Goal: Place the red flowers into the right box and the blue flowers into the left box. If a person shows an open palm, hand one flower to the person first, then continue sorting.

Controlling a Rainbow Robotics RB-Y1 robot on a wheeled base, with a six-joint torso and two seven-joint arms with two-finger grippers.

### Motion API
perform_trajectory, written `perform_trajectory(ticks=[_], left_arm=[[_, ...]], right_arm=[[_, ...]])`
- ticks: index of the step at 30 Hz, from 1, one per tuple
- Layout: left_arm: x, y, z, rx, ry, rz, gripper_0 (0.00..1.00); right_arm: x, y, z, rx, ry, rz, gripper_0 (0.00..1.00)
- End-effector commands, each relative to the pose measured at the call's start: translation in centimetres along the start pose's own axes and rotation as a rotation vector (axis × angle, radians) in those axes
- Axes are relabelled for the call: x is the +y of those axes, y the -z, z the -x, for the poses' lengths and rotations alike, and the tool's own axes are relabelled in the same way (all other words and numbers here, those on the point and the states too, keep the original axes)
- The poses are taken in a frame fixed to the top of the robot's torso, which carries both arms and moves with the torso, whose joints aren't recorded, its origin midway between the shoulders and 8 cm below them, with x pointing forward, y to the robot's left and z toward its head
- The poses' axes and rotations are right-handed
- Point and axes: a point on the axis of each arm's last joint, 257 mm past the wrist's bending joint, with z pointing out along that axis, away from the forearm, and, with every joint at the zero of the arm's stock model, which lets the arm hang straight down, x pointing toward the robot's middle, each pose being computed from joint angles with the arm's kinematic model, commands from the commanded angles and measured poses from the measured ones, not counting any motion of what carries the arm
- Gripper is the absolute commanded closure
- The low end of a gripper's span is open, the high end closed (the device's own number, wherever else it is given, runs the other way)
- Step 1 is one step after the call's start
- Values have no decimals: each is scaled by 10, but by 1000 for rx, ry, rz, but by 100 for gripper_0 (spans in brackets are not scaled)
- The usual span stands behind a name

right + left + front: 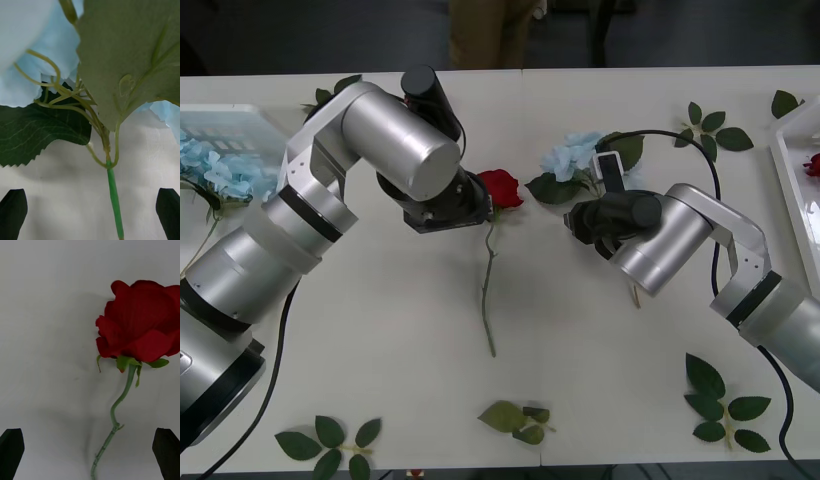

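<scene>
White tabletop [380, 340], sorting partly done: pale blue flowers [220, 165] already lie in the slotted white left box [240, 120]. Beside the red rose [500, 187] at table centre, the left gripper [90, 453] hangs spread wide over its stem — the right gripper [90, 213], equally wide, straddles the neighbouring blue bloom [575, 155].

A white table [380, 340] is filling most of the front view, with loose green leaf sprigs [725, 405] lying near its edges. Behind its far edge, a dark floor [310, 35] is showing under even light.
</scene>
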Motion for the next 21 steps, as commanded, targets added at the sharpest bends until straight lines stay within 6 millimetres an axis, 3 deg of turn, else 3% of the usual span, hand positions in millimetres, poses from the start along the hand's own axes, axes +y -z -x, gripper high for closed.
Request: perform_trajectory(ticks=[1, 4, 7, 14, 19, 20, 21], left_arm=[[-41, -2, -8, -30, -91, -51, 0], [-41, -12, -18, -27, -121, -42, 0], [-39, -26, -25, -26, -139, -37, 0], [-41, -65, -30, -71, -162, -75, 0], [-37, -77, -32, -77, -173, -66, 0], [-37, -77, -32, -82, -187, -62, 22], [-36, -77, -31, -85, -192, -58, 84]], right_arm=[[11, -5, 28, -66, 11, 24, 13], [8, -7, 30, -71, 3, 22, 65], [5, -7, 32, -71, -13, 22, 100], [-2, -2, 48, -90, -70, 33, 100], [3, 16, 78, -126, -155, 101, 100], [5, 24, 87, -135, -182, 131, 100], [5, 31, 95, -144, -201, 151, 100]])
